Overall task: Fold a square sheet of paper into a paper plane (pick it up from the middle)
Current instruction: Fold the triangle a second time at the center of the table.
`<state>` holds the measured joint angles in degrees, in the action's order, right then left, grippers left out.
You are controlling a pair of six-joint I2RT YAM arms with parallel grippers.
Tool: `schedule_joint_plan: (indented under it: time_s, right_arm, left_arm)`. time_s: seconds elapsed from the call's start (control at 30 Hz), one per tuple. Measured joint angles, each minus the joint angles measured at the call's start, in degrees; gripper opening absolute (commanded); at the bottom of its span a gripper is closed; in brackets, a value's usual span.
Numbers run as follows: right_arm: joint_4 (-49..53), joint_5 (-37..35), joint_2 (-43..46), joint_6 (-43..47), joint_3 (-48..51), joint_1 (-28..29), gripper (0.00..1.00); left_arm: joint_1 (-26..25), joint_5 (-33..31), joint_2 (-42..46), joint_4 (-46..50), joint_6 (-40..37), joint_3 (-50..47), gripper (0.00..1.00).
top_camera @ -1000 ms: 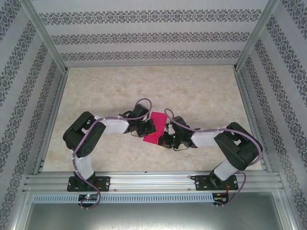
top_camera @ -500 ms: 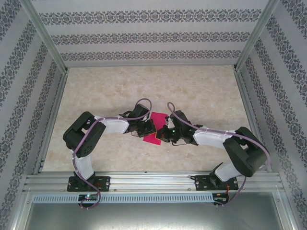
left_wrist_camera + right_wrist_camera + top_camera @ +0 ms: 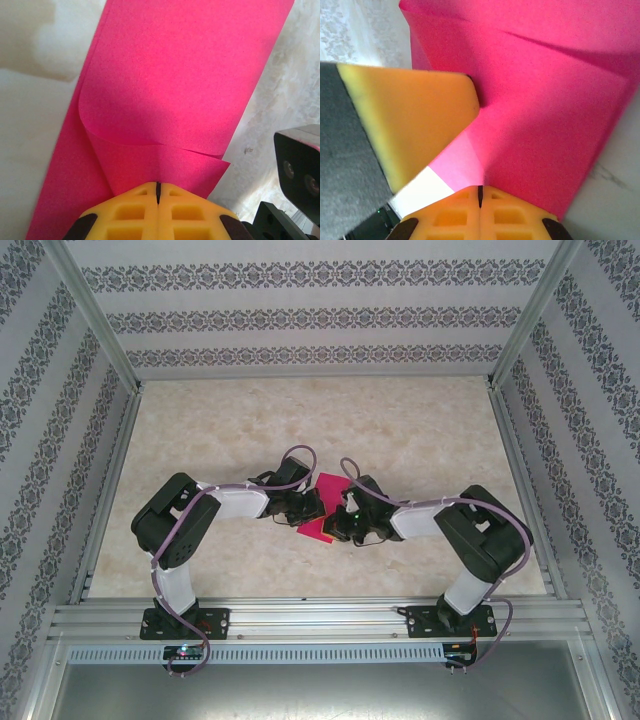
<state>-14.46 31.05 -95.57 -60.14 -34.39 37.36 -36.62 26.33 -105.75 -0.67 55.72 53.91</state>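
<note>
**Both end effectors pinch the pink sheet at mid-table**

From above, the square sheet of paper lies partly folded in the middle of the table. The left end effector and the right end effector meet over it.

At the left wrist, the yellow fingers are pressed together on a curled-over flap of the sheet.

At the right wrist, that arm's fingers are likewise closed on a creased part. The left arm's yellow finger crosses in front of the paper.

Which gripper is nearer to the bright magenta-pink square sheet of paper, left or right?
Neither clearly: both reach it. The left gripper is shut at the left side of the square sheet of paper; the right gripper is shut at its right side.
</note>
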Motion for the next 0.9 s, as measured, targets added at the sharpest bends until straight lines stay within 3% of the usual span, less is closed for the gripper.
schedule_joint_plan:
  time_s: [0.4,0.7,0.9]
  right_arm:
    - [2.4,-1.0,3.2,1.4,2.5,0.5,0.03]
    - [11.5,-3.2,9.9,3.9,1.1,0.8,0.04]
    - [9.4,-3.1,6.8,4.0,-2.0,0.8,0.03]
  left_arm:
    - [0.0,0.0,0.0,0.0,0.0,0.0,0.02]
    - [0.0,0.0,0.1,0.0,0.0,0.0,0.02]
    - [0.0,0.0,0.2,0.0,0.0,-0.1,0.03]
